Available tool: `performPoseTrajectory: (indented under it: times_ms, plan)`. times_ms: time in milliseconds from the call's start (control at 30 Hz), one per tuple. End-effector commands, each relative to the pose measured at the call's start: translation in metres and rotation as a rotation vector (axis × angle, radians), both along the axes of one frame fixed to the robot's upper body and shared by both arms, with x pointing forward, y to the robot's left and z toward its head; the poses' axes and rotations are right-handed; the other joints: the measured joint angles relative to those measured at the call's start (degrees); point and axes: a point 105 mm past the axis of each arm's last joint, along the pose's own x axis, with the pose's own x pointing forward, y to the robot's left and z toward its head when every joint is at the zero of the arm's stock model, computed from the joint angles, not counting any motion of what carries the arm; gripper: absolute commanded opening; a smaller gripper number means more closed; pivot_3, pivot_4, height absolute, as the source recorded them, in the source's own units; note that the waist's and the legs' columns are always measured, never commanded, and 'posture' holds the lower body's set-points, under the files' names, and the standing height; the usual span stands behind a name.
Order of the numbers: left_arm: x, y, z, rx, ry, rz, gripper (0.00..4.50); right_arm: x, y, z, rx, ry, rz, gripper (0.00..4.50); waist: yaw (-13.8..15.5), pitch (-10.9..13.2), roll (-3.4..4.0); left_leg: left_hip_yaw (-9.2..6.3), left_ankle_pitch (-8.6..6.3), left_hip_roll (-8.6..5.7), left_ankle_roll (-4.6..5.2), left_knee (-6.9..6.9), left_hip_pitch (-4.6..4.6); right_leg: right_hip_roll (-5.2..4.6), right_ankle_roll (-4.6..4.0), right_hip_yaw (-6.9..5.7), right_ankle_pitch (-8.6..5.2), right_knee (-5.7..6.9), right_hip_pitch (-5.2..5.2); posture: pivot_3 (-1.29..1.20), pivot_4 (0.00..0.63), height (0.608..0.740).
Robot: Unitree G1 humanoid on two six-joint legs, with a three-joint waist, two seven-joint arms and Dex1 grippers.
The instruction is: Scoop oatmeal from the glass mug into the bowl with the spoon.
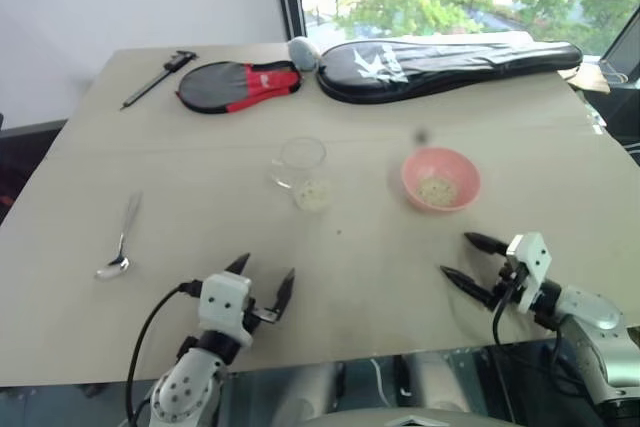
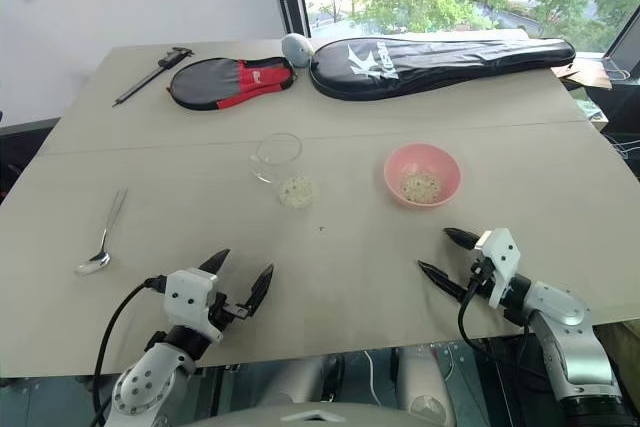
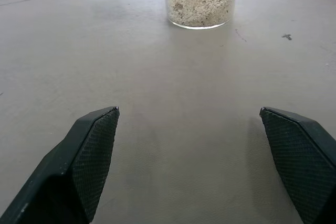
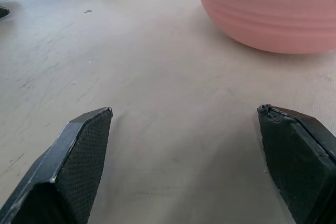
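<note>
The glass mug (image 1: pixel 304 172) stands upright mid-table with pale oatmeal (image 3: pixel 200 1) in its bottom. To its right sits the pink bowl (image 1: pixel 440 179), holding a little oatmeal too. The silver spoon (image 1: pixel 120 242) lies flat at the left of the table, apart from both. My left gripper (image 1: pixel 262 282) hovers open near the front edge, nothing between its fingers, pointing toward the mug. My right gripper (image 1: pixel 468 260) stands open at the front right, aimed at the bowl (image 4: pixel 273 9), empty.
Along the table's far side lie a black racket case (image 1: pixel 440 62), a red-and-black paddle cover (image 1: pixel 238 84) and a dark caliper tool (image 1: pixel 158 77). A window runs behind. Bare tabletop lies between grippers and dishes.
</note>
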Motion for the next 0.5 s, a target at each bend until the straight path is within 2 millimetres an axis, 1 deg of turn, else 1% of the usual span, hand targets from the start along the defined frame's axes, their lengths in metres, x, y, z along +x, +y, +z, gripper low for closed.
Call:
performPoseTrajectory:
  times_ms: [33, 367, 500]
  plan:
    - [-0.0023, -0.0006, -0.0043, -0.004, 0.022, -0.011, 4.46, -0.0010, 0.0005, -0.0054, 0.009, 0.023, -0.002, 4.47, 0.00, 0.00, 0.00, 0.00, 0.00, 0.00, 0.00, 0.00, 0.00, 0.00, 0.00, 0.00, 0.00, 0.00, 0.00, 0.00, 0.150, 0.740]
    - [-0.0029, 0.0016, -0.0043, -0.002, 0.022, -0.008, 4.46, -0.0008, 0.0030, -0.0055, 0.011, 0.023, 0.009, 4.47, -0.01, 0.00, -0.01, 0.00, 0.00, 0.00, 0.00, 0.00, 0.00, 0.00, 0.00, 0.00, 0.00, 0.00, 0.00, 0.00, 0.150, 0.740]
    - [-0.0029, 0.0085, -0.0020, -0.003, 0.011, 0.023, 4.46, 0.0000, 0.0071, -0.0038, 0.014, 0.020, 0.028, 4.47, -0.02, 0.02, -0.04, 0.00, 0.00, 0.00, 0.00, 0.00, 0.00, 0.00, 0.00, 0.00, 0.00, 0.00, 0.00, 0.00, 0.150, 0.740]
